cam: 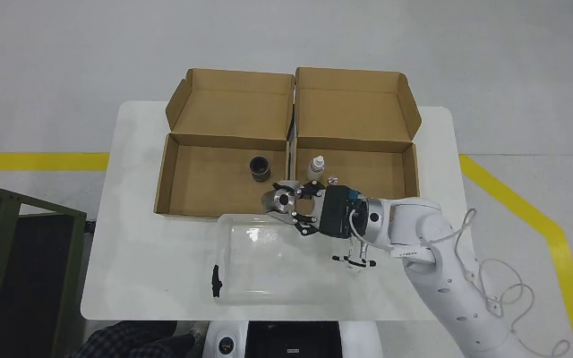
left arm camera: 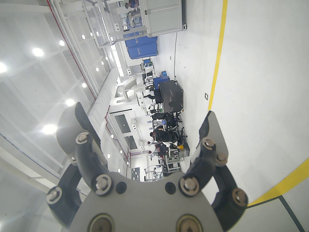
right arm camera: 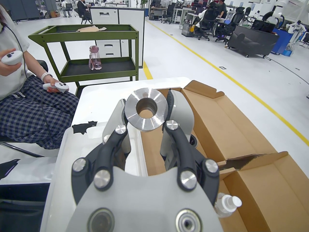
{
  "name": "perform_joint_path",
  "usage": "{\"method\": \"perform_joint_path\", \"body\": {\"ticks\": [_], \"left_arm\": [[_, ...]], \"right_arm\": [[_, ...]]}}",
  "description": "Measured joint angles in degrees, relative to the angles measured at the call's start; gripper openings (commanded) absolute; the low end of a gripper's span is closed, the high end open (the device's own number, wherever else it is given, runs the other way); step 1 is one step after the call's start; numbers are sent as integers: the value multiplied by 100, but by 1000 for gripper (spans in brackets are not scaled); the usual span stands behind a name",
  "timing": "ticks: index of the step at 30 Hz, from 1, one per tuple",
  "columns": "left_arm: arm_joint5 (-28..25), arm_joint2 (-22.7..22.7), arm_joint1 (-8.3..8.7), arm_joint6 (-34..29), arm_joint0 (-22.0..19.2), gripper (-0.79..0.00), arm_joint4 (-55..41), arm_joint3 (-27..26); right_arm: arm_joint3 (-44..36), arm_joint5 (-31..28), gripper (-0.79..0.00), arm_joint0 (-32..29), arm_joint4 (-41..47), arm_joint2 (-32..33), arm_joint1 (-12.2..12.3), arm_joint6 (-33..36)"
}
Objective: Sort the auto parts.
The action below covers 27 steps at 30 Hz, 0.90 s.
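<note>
My right gripper (cam: 291,201) (right arm camera: 146,115) is shut on a silver metal ring (cam: 285,199) (right arm camera: 146,112), held above the near wall of the left cardboard box (cam: 179,183) (right arm camera: 217,126), close to the divide between the two boxes. Inside that box lies a black cylindrical part (cam: 260,166) (right arm camera: 194,141), partly hidden behind a finger in the right wrist view. A small white bottle (cam: 317,165) (right arm camera: 227,205) rests in the right cardboard box (cam: 394,174). My left gripper (left arm camera: 144,119) is open with nothing between its fingers, pointing out at the room.
A clear plastic bin (cam: 269,264) (right arm camera: 96,143) sits on the white table (cam: 134,224) just in front of the boxes, with a black scrap (cam: 216,282) at its corner. Both box lids stand up at the back. A green cart (cam: 27,268) (right arm camera: 91,49) stands left of the table.
</note>
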Motion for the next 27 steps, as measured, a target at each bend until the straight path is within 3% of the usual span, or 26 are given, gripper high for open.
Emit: {"method": "perform_joint_path", "body": {"ticks": [27], "left_arm": [[0,0,0,0,0,0,0,0]], "right_arm": [[1597,536,-785,1800,-1026,-1670,-454,782]]}}
